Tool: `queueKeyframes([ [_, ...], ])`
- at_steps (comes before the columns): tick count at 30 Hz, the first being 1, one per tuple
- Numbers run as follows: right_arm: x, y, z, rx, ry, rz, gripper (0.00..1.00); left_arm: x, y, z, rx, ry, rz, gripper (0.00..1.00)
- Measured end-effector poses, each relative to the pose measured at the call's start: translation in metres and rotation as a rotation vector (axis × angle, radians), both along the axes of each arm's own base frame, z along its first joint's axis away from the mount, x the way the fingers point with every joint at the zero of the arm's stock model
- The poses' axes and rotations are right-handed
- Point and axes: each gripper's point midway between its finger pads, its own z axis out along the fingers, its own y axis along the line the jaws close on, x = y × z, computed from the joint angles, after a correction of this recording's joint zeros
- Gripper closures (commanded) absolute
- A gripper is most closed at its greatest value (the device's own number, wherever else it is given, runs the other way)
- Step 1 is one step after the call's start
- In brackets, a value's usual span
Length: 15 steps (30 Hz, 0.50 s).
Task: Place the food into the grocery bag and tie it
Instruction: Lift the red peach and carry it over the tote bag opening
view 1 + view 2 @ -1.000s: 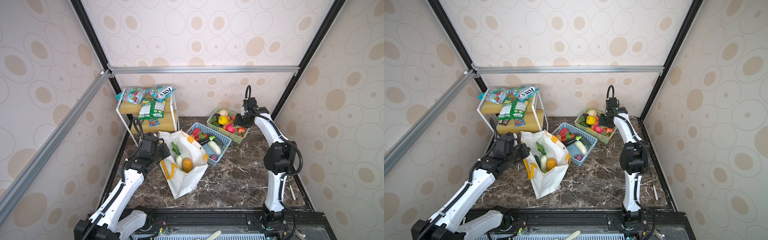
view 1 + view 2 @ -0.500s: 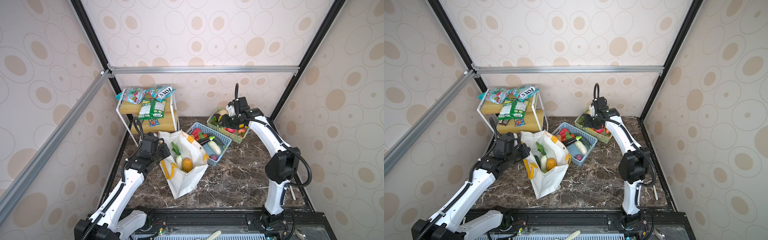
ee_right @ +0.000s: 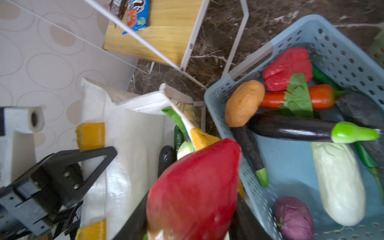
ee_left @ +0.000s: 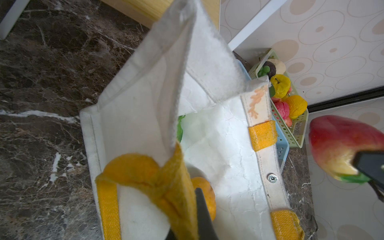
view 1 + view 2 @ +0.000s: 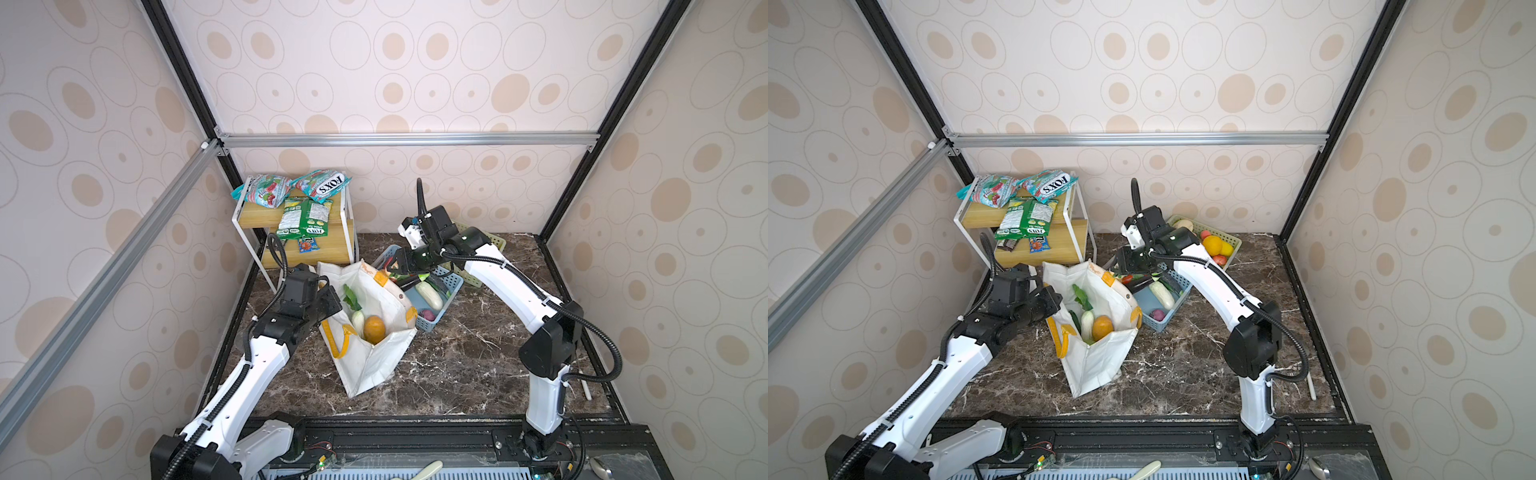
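A dark marbled counter floors a booth papered with beige ovals. At its far left stands a white-framed wooden shelf rack carrying foil snack packets.

In the middle stands the white grocery bag, its mouth open and its handles yellow. Inside lie an orange fruit, a white radish with green leaves and a dark cucumber. The left gripper is pinched tight on the bag's left rim at a handle.

Just right of the bag, a blue basket holds a pale long vegetable, two dark aubergines, a red pepper, a tan potato and a purple round piece. Farther right, a green basket holds yellow, orange and red fruits.

The right gripper holds a red mango-shaped fruit over the bag's far right rim.
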Motion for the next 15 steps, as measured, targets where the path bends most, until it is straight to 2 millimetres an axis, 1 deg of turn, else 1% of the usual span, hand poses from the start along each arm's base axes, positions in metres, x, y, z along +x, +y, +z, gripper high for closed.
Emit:
queueKeyframes([
  [3,-0.013,0.015,0.004,0.019,-0.004,0.049,0.54,0.001,-0.001,-0.001,0.001,0.001,-0.005,1.0],
  [5,-0.02,0.022,0.003,0.023,-0.001,0.076,0.54,0.002,-0.001,-0.002,0.001,0.002,-0.006,1.0],
  [11,-0.033,0.039,-0.009,0.013,0.013,0.141,0.54,0.004,-0.002,-0.001,0.003,0.002,-0.008,1.0],
  [15,-0.037,0.046,-0.019,0.001,0.019,0.169,0.54,0.006,-0.003,0.0,0.004,0.001,-0.013,1.0],
])
